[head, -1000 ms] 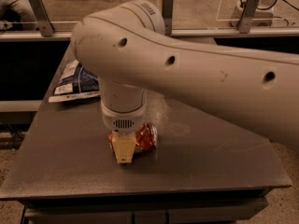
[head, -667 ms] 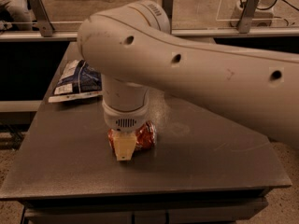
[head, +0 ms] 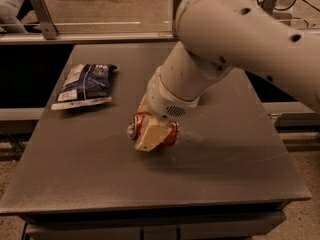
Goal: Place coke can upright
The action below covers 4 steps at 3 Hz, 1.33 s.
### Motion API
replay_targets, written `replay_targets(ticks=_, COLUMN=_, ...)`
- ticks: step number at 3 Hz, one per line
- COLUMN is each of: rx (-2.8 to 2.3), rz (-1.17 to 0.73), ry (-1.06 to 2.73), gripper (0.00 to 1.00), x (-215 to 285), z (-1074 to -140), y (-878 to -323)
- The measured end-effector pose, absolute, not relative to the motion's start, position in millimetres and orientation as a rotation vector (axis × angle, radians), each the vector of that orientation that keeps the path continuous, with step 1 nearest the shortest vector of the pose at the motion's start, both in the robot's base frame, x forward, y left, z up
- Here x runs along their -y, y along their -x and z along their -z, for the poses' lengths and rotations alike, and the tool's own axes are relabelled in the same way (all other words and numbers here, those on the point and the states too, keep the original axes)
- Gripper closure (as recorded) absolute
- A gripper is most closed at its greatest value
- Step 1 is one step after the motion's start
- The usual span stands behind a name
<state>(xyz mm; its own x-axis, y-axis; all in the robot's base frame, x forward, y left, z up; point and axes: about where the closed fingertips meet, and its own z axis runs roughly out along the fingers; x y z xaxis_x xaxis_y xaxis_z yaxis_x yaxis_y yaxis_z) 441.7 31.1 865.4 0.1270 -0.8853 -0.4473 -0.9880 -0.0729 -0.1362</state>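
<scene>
The coke can (head: 167, 132), red with a silver top, is tipped on its side with its top facing left, just above or on the grey table (head: 100, 174) near the middle. My gripper (head: 150, 134) is at the can, with one cream finger (head: 150, 138) across its front. The other finger is hidden behind the can and the wrist. The gripper is shut on the can.
A blue and white snack bag (head: 85, 84) lies flat at the table's back left. My large white arm (head: 240, 44) spans the upper right. A metal rail with posts (head: 45, 19) runs behind the table. The table's front edge is close below.
The arm has swung up and to the right, uncovering the bag and the table's back. The can, which lay on its side behind the finger, now lies tilted sideways in the gripper.
</scene>
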Motion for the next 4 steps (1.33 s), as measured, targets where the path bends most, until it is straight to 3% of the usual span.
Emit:
replay_targets(ticks=3, rx=-1.337, rz=-0.883, ry=1.572, gripper=1.00, x=8.9, z=-891.0, y=-458.5)
replay_targets(ticks=4, rx=-1.225, rz=-0.919, ry=1.497, gripper=1.00, x=11.9, z=-903.9, y=-456.7)
